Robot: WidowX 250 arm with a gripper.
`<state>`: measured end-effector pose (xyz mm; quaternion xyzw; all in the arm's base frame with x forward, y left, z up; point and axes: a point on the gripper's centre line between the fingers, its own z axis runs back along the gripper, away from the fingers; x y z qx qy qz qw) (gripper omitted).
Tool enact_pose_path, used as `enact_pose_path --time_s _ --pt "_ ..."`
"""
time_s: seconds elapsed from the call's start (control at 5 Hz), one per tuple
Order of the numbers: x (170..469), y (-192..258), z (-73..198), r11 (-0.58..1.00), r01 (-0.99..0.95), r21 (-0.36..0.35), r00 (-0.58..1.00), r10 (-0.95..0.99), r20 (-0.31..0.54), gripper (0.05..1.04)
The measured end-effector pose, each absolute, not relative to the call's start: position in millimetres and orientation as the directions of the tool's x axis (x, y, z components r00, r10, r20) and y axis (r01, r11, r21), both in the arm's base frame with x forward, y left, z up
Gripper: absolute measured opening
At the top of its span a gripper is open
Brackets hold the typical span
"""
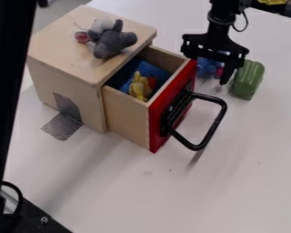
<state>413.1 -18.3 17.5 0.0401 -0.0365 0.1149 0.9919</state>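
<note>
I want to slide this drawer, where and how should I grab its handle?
Best grip the black handle midway along its outer bar, from above: its loop juts out from the red drawer front, likely leaving room either side of that bar.

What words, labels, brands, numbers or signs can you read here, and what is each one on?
None can be read: no lettering, numbers or signs are legible on the light wooden box, its red drawer front or the green rounded object. The tiny dark specks on the white table form no readable characters.
</note>
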Motion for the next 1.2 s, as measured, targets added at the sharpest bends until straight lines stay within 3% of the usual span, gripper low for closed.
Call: enact_pose_path --time_s 0.4,0.8,1.0,1.2 --pt "418.2 -18.5 4.6 0.965 -0.249 0.078 0.967 0.244 0.073 0.961" --pt "418.7 -17.6 1.9 0.957 -0.278 0.082 0.959 0.272 0.077 0.385" --pt "419.9 -16.2 5.0 0.953 -0.292 0.087 0.955 0.286 0.077 0.156" --pt "419.1 -9.8 5.3 0.942 -0.325 0.088 0.945 0.319 0.071 0.056"
